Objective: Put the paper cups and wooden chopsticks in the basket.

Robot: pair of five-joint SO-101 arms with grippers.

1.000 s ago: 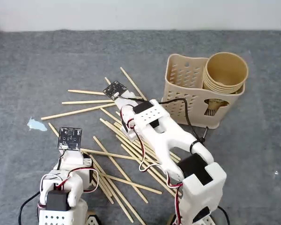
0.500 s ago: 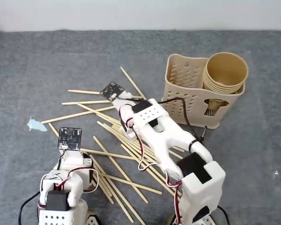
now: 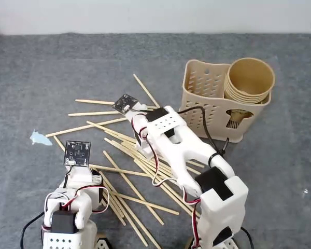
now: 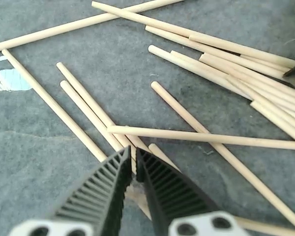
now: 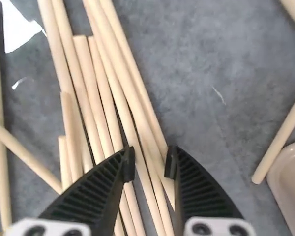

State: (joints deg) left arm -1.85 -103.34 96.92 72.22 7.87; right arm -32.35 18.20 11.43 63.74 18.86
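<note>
Basket [image 3: 205, 101] is set on the grey mat [image 3: 41, 67], paper cups [image 3: 249, 78] stacked in one compartment. Wooden chopsticks [image 3: 83, 126] are scattered beside it. Right gripper [image 5: 147, 164] is held astride the bundle, jaws apart. Left gripper [image 4: 132, 156] jaws are pressed together over loose sticks.

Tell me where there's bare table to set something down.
Bare grey mat lies along the far edge behind the chopsticks, and to the right of the basket. The middle, left of the basket, is crowded with chopsticks.
</note>
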